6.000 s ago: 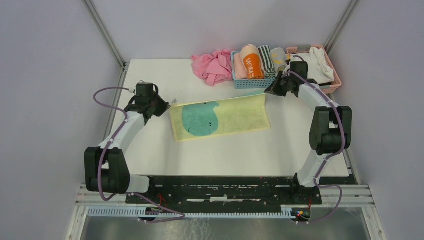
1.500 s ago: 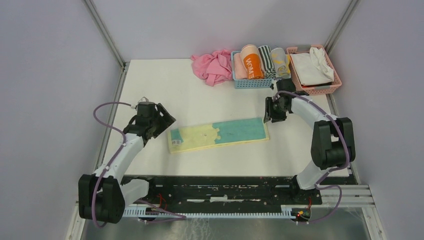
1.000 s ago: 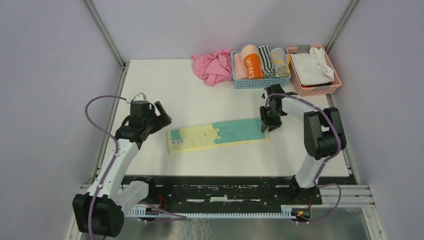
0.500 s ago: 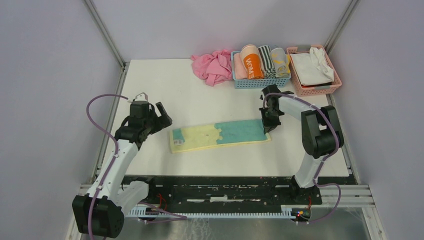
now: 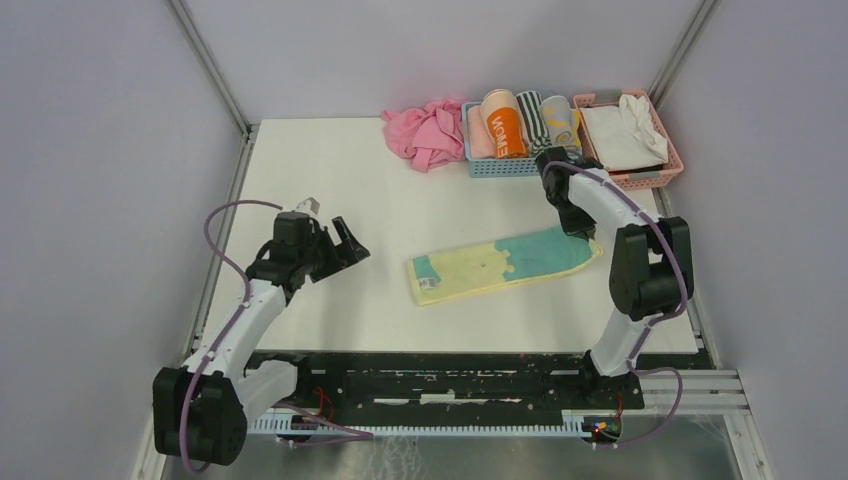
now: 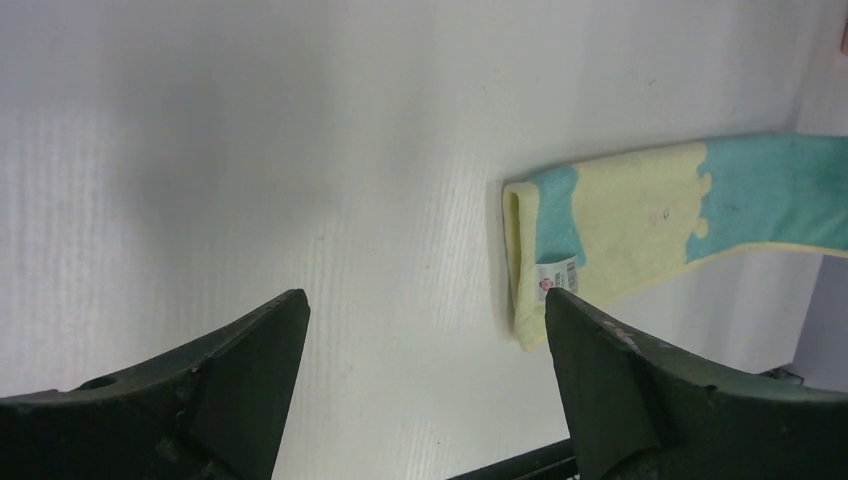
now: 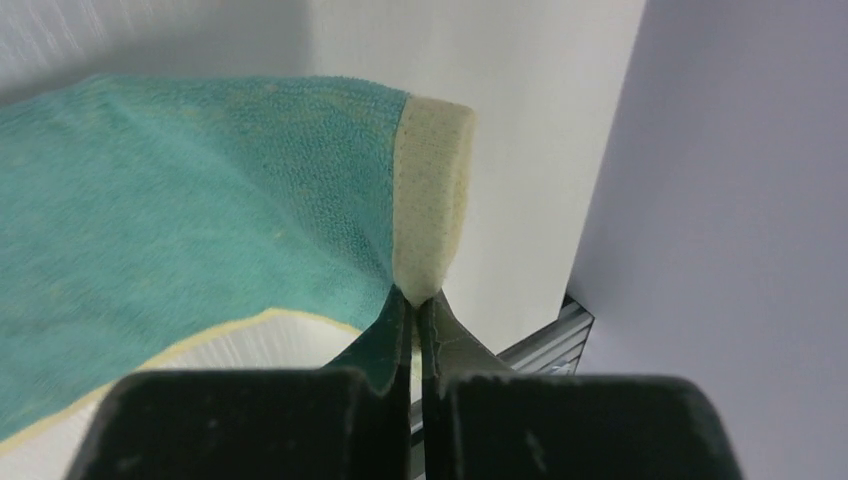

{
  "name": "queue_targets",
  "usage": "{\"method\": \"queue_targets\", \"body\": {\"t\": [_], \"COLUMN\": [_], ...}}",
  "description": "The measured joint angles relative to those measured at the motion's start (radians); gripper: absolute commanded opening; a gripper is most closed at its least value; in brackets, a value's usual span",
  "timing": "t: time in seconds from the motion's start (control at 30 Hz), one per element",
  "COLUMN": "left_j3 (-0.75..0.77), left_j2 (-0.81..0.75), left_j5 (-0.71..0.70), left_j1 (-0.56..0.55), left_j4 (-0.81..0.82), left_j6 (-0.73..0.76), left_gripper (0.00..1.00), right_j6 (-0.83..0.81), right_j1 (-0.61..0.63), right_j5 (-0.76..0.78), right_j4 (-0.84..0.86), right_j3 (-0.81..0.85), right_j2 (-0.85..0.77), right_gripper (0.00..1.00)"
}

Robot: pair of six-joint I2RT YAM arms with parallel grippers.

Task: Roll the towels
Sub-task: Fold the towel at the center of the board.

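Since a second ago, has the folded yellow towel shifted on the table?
Yes. The folded yellow towel slid right: its right end now lies past the blue basket, pinched in the right gripper.

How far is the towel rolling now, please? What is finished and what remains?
Done: several rolled towels stand in the blue basket, and the yellow and teal towel is folded into a long strip. In hand: the right hand pinches its teal end; the left hand is open, apart from it. Left: this strip is not yet rolled.
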Motion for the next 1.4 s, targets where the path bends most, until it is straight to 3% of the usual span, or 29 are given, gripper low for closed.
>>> {"method": "queue_targets", "body": {"t": [0.17, 0.47, 0.7, 1.03, 1.4], "left_j3": [-0.077, -0.117, -0.137, -0.137, -0.137], "left_j2": [0.058, 0.225, 0.354, 0.46, 0.516], "left_j5": [0.06, 0.076, 0.071, 0.045, 0.04], "left_j1": [-0.07, -0.223, -0.287, -0.349, -0.385], "left_j4": [0.097, 0.318, 0.449, 0.561, 0.626], "left_j6": [-0.071, -0.198, -0.283, -0.352, -0.36], "left_gripper": [0.91, 0.72, 0.58, 0.39, 0.19], "right_j6": [-0.026, -0.019, 0.048, 0.203, 0.299], "right_j1": [0.01, 0.086, 0.221, 0.446, 0.561], "right_j5": [-0.061, -0.581, -0.782, -0.777, -0.697], "right_j4": [-0.034, 0.024, 0.097, 0.171, 0.177], "right_j3": [0.031, -0.011, -0.042, 0.003, 0.122], "right_j2": [-0.1, -0.261, -0.258, -0.114, 0.015], "right_gripper": [0.0, 0.01, 0.02, 0.04, 0.07]}}
